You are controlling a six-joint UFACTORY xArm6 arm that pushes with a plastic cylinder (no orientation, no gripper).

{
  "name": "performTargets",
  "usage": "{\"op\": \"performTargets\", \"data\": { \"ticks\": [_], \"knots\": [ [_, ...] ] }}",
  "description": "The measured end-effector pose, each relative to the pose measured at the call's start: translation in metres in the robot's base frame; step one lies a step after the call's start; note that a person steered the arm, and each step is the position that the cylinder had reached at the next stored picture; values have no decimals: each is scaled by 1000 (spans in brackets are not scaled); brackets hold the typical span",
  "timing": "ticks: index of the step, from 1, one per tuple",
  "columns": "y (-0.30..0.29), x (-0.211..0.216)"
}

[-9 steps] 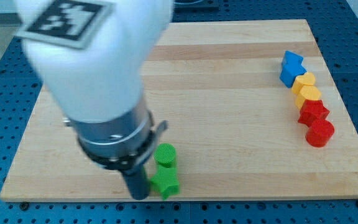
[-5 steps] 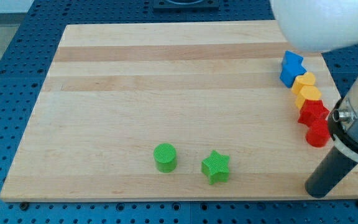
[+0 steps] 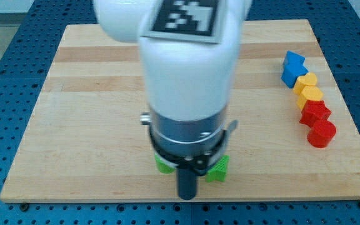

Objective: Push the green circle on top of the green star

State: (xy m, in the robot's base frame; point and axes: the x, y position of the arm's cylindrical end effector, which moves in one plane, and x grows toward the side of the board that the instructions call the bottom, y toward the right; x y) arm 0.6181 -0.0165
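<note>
The arm's white and grey body fills the middle of the view and hides most of both green blocks. A sliver of the green circle point(image 3: 163, 165) shows at the arm's lower left. Part of the green star point(image 3: 217, 169) shows at its lower right. My tip point(image 3: 187, 196) sits on the wooden board point(image 3: 74, 112) near its bottom edge, just below the gap between the two green blocks. I cannot tell whether it touches either one.
At the view's right a line of blocks runs downward: two blue blocks, two yellow blocks point(image 3: 305, 82) point(image 3: 310, 97), a red star-like block point(image 3: 315, 113) and a red round block point(image 3: 322, 133).
The arm has swung from the view's lower right to the middle bottom, covering the green blocks. Between the two earlier frames the green star shifted to the right of the green circle.
</note>
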Motion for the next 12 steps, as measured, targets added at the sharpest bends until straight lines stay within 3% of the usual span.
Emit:
{"op": "performTargets", "data": {
  "ticks": [4, 7, 8, 9, 11, 12],
  "knots": [
    [-74, -1],
    [-74, -1],
    [-77, -23],
    [-52, -52],
    [70, -52],
    [90, -52]
  ]
}}
